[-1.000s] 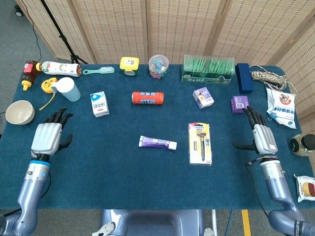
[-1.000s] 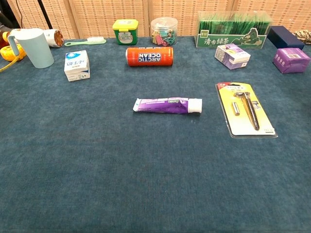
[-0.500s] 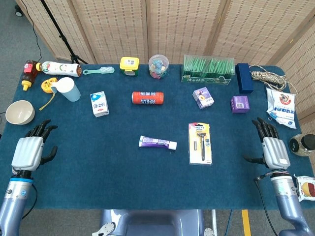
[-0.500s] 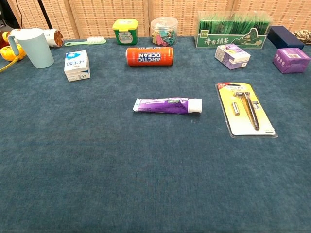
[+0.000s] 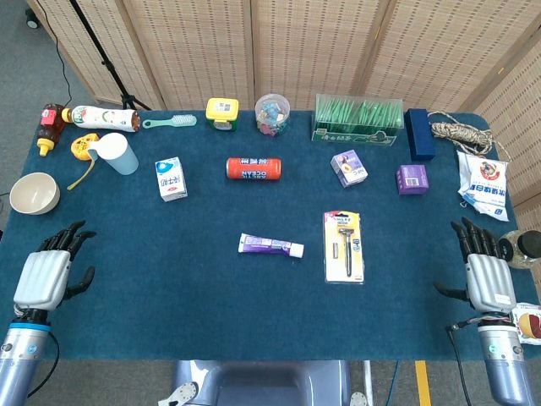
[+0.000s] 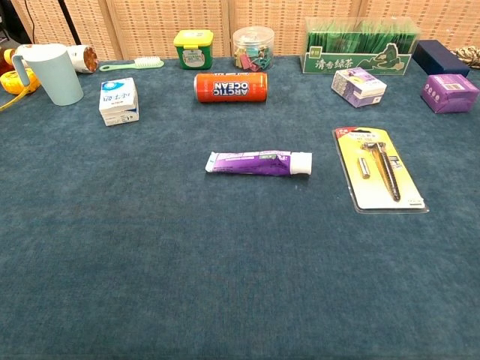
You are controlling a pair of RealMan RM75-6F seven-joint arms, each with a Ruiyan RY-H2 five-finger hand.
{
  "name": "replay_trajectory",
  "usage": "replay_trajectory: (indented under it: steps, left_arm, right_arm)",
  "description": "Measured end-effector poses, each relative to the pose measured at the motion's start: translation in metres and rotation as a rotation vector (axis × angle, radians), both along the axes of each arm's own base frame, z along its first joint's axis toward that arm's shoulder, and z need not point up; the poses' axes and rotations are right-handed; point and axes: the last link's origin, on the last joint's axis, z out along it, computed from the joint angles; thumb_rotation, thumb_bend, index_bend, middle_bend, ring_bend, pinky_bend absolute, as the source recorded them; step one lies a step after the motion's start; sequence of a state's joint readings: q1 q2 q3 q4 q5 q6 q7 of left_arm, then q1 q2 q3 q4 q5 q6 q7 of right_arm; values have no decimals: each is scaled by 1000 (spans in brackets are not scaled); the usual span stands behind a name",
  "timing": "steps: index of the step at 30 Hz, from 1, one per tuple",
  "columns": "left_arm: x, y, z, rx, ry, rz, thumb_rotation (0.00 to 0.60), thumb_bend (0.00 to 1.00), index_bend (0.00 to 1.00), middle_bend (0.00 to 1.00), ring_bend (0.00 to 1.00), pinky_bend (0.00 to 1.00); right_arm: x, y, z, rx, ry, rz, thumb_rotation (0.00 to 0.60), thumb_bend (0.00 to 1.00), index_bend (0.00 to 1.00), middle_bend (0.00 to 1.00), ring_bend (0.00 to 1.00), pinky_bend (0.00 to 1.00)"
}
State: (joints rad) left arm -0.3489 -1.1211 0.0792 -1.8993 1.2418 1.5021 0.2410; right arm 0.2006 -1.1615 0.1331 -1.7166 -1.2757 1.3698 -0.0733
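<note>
My left hand [image 5: 46, 272] hovers open over the table's front left corner, below a white bowl [image 5: 34, 193], holding nothing. At the front right edge my right hand [image 5: 485, 271] is also open and empty, beside a dark jar [image 5: 517, 249]. Neither hand shows in the chest view. A purple toothpaste tube [image 5: 270, 246] [image 6: 259, 163] lies in the middle. To its right lies a razor in a yellow blister pack [image 5: 344, 246] [image 6: 381, 169]. An orange can [image 5: 254, 168] [image 6: 231, 87] lies on its side behind them.
Along the back stand a blue cup [image 5: 116, 154], a milk carton [image 5: 171, 178], a green brush [image 5: 169, 122], a yellow-lidded box [image 5: 221, 113], a jar of clips [image 5: 272, 113], a green tea box [image 5: 357, 120] and purple boxes [image 5: 349, 168]. Snack bags [image 5: 482, 185] lie far right.
Both hands have drawn back toward the front edge and outward to the table's corners. Nothing on the table has moved.
</note>
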Motion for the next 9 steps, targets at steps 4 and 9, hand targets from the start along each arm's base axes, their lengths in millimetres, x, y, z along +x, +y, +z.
replay_trajectory:
  steps: [4,9]
  left_arm:
    - [1,2,0,-8,-28,1,600,383,242,143,168,201]
    - [3,4,3,-18,-20,-7,600,383,249,151,174,201]
  right_arm:
    - [-1,2,3,-21,-4,4,600,0,0,0,0,0]
    - [-1,2,6,-35,-7,11,600,0,0,0,0,0]
